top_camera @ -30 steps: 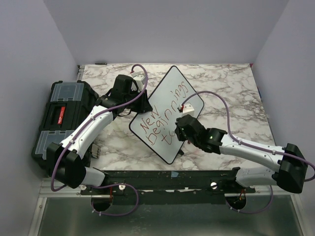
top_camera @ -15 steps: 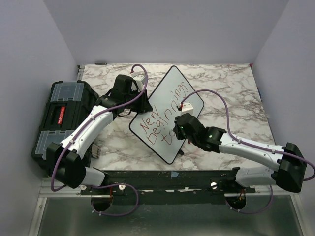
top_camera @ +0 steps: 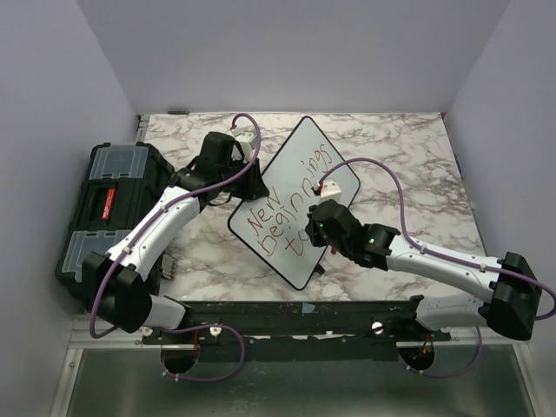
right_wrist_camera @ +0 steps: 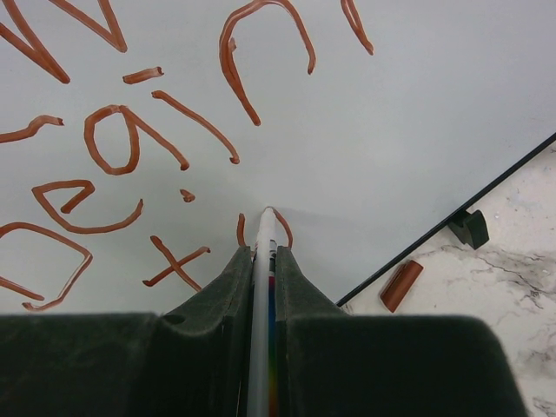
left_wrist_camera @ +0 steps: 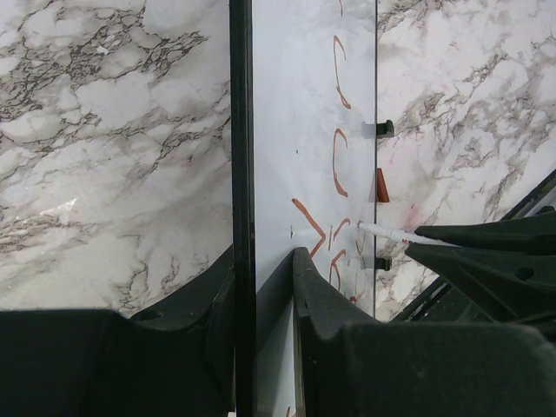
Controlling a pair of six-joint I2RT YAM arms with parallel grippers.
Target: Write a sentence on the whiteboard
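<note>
The whiteboard (top_camera: 300, 165) lies tilted on the marble table, with red lettering (top_camera: 287, 200) reading "New Beginnings" and a started third line "to". My left gripper (top_camera: 252, 184) is shut on the whiteboard's black frame edge (left_wrist_camera: 241, 174) at its left side. My right gripper (top_camera: 318, 228) is shut on a white marker (right_wrist_camera: 263, 261), whose tip touches the board (right_wrist_camera: 417, 104) at the curved "o" stroke next to the "t" (right_wrist_camera: 176, 263). The marker (left_wrist_camera: 391, 233) also shows in the left wrist view, over the red letters (left_wrist_camera: 337, 165).
A black toolbox (top_camera: 109, 208) stands at the table's left edge beside my left arm. A red marker cap (right_wrist_camera: 400, 285) lies on the marble just off the board's lower edge, near a black board foot (right_wrist_camera: 469, 228). The marble table (top_camera: 408, 156) extends right and behind.
My right gripper with the marker has shifted slightly left along the third line, adding to the stroke after the "t". The left arm and board have not moved.
</note>
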